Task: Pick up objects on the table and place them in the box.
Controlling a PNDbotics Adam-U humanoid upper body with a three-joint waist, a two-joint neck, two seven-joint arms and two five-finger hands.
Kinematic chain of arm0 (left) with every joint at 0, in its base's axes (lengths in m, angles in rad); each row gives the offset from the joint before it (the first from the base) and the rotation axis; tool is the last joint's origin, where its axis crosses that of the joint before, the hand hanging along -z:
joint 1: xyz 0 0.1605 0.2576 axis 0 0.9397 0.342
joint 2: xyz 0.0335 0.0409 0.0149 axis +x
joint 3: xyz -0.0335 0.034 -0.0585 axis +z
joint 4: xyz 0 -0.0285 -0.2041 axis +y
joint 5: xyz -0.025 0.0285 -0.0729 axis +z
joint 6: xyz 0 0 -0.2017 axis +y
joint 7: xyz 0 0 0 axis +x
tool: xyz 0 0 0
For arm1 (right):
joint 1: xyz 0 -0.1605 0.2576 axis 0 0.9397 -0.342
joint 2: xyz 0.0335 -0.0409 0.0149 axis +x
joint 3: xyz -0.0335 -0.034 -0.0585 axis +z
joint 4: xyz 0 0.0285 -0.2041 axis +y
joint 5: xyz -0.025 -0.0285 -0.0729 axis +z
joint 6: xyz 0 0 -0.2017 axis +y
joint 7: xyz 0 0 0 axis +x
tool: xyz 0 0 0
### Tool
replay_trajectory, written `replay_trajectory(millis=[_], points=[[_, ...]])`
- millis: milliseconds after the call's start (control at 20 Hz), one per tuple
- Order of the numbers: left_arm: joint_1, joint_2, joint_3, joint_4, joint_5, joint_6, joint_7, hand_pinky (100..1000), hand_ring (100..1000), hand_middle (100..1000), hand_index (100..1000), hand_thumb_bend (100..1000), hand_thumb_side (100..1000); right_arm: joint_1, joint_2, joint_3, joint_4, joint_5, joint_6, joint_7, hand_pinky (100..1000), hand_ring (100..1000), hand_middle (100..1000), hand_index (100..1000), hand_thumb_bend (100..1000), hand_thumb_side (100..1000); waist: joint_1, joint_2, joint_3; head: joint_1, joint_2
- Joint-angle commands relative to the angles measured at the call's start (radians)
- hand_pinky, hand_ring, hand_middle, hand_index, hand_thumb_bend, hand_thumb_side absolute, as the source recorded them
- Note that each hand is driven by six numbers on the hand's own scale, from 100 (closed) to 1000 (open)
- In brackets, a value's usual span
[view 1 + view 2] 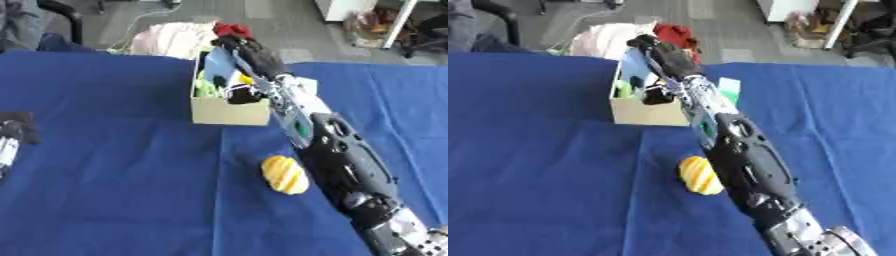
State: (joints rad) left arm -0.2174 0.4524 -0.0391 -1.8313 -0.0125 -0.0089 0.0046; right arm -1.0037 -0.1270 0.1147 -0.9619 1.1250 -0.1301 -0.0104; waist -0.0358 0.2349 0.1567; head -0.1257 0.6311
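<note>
- Nearest, the right arm enters at 5 o'clock and runs diagonally up toward 12, stretched far out because the box sits at the far side of the blue cloth [114,175]
- Just beside the forearm, at about 6 o'clock of the box, a yellow ridged object [284,174] lies on the cloth; it looks like a task item not yet put away
- At 9 o'clock on the view's edge, the left hand [16,131] hovers idle above the cloth; its fingers are too dark to read, so I cannot tell their state
- Further out, the cardboard box [229,112] stands upright at 12 o'clock, already holding green, yellow, blue and dark items
- Above the box's far rim, the right hand [665,54] hovers with a pale blue item [219,65] beside it, likely there for a drop; whether the fingers are curled on it or released cannot be made out
- Beyond the table, pink and red cloth lies on the floor
</note>
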Motion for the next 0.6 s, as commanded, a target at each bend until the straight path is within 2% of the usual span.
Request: replay_trajectory(millis=[50,150,250,450,600], points=[[-0.008,0.008,0.004,-0.009,0.004,-0.001,-0.003,877,603,601,766,100,677,-0.019,-0.005,-0.018,0.010,0.043,0.021,-0.015,850,861,921,999,245,434,-0.011,-0.010,0.001,-0.002,-0.013],[-0.008,0.008,0.004,-0.007,0.004,-0.001,-0.003,877,603,601,766,100,678,-0.016,-0.005,-0.020,0.015,0.055,0.029,-0.019,862,882,943,1000,276,486,-0.011,-0.010,-0.001,-0.001,-0.013],[-0.007,0.007,0.005,-0.006,0.003,-0.002,-0.004,877,603,601,766,100,679,-0.014,-0.005,-0.021,0.016,0.059,0.032,-0.022,860,882,941,1000,269,501,-0.011,-0.010,-0.003,-0.001,-0.012],[-0.006,0.006,0.006,-0.005,0.003,-0.001,-0.002,876,601,600,765,100,677,-0.009,-0.008,-0.018,0.013,0.048,0.027,-0.022,859,881,943,998,252,503,-0.010,-0.011,-0.011,0.001,-0.010],[-0.002,0.005,0.011,-0.004,0.002,-0.001,0.002,877,602,600,765,100,679,-0.004,-0.023,-0.003,-0.011,0.006,0.007,-0.015,848,867,930,995,217,491,-0.009,-0.014,-0.024,0.005,-0.005]])
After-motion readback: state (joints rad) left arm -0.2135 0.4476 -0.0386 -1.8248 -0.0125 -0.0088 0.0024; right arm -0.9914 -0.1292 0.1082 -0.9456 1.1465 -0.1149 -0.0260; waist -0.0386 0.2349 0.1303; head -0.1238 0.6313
